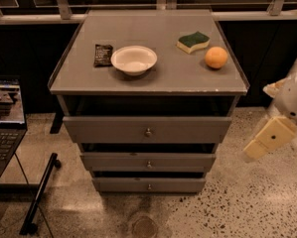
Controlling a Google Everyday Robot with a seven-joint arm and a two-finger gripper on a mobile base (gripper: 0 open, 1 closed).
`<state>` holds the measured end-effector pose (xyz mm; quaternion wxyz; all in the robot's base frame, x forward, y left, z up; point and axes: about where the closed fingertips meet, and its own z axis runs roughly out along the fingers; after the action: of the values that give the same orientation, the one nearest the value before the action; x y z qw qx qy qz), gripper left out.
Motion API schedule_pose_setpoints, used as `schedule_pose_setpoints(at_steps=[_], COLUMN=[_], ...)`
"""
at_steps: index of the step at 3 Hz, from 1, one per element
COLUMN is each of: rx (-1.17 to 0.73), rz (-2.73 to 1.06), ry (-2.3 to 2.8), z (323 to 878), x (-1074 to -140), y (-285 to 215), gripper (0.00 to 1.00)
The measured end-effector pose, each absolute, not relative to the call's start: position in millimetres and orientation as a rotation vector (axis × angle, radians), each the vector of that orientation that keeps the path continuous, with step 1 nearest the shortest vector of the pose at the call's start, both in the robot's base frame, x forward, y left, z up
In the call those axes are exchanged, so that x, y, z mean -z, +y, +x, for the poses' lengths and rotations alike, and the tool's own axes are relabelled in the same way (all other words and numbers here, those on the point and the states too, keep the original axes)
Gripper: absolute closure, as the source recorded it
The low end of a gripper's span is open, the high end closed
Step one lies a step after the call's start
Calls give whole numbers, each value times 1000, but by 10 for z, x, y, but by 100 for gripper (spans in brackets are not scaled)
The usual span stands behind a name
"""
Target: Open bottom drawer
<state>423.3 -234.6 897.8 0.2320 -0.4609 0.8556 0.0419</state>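
1. Approaching looks to be the step in hand: the claw [269, 138] hangs off the desk's right edge, above the level of the top and well apart from every drawer. It is fully open.
2. The bottom drawer [149, 185] sits lowest under the desk's front edge, just above the speckled floor [247, 207]. Its slim grey front shows no pulled-out box, so I judge the task barely begun.
3. The next move calls for bringing the claw down and across to the small round knob [149, 186] at the centre of that front, closing squarely on it, and pulling straight out. The knob is tiny, smooth-looking metal — an off-centre grip could slip.
4. The desk [153, 83] and its drawer fronts are flat, matte grey panels with hard edges. The middle drawer [148, 161] and top drawer [147, 129] carry similar knobs and are easy to mistake.
5. On top there is a round white bowl [133, 59] left of centre, with a flat dark packet [103, 54] just beside it towards the left edge. A wavy green-and-yellow sponge [193, 41] and a round orange [216, 57] lie near the right edge.
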Motion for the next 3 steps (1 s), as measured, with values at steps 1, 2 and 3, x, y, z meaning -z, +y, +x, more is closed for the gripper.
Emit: schedule_pose_setpoints(at_steps=[1, 2, 3], rx=[-211, -268, -259], rz=[-1044, -926, -918], ry=[2372, 2339, 2329], z=[4257, 4392, 4426], x=[-8518, -8164, -8180], y=[-2430, -2489, -2490], gripper=[0, 0, 18])
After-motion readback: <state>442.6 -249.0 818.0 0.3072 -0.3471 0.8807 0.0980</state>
